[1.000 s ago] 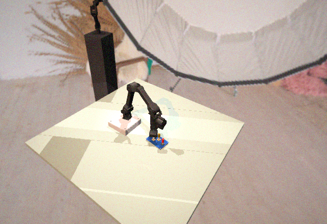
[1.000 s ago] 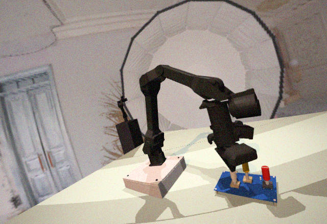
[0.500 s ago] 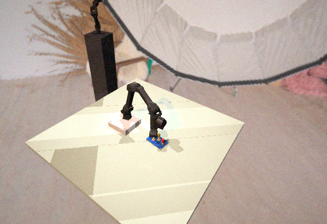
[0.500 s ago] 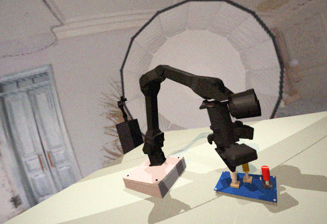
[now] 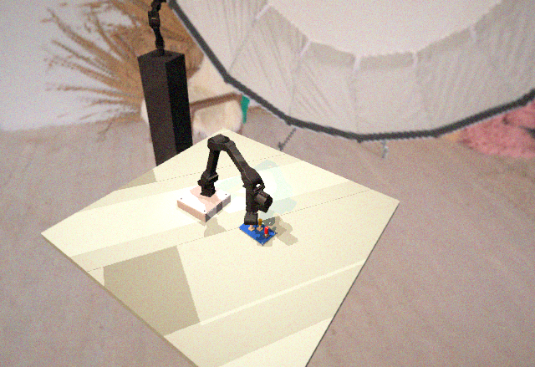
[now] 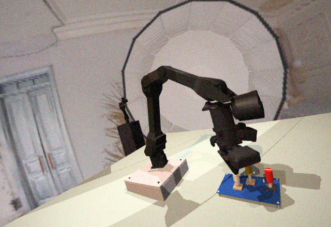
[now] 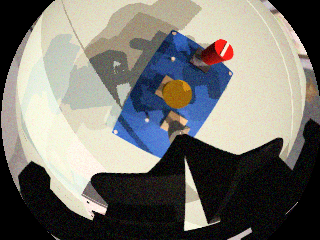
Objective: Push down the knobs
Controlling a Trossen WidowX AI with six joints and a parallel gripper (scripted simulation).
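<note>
Pale grey double doors (image 6: 29, 128), two leaves with two orange handles, make the far left of my exterior view, and moving right, we reach one black pillar (image 5: 155, 95) (image 6: 129, 136) with one small dark arm (image 5: 154, 18) (image 6: 123, 107) on top. Next along comes one pinkish block (image 5: 194, 207) (image 6: 144, 187), three dark dots on its upper face in the exterior view, and my own black arm (image 5: 212, 162) (image 6: 154, 112) rises from it, bends over and drops toward the board. And here are my jaws, the gripper (image 5: 250, 221) (image 6: 235, 172) (image 7: 182, 139): clenched, nothing grasped, tips right down at the first station! One blue circuit board (image 5: 262, 239) (image 6: 248, 194) (image 7: 155, 104) sits under me on the table (image 5: 267, 281) (image 6: 202, 213) (image 7: 260, 130), carrying three potentiometers in a row. Leftmost, a tan one (image 6: 237, 187) (image 7: 173, 121) with a pale upright post (image 6: 236, 179), my tips at its top; whether they touch, I can't tell. Middle, a second tan one (image 6: 250, 182) (image 7: 163, 86) wears the amber knob (image 5: 260, 221) (image 6: 248, 169) (image 7: 177, 94), some pale shaft showing beneath. Rightmost, a dark one (image 6: 270, 188) (image 7: 200, 61) wears the red knob (image 5: 266, 230) (image 6: 268, 175) (image 7: 218, 52), shaft showing there too. That's two coloured knobs, both upright, neither down against its potentiometer, and four pale dots at the board's corners.
</note>
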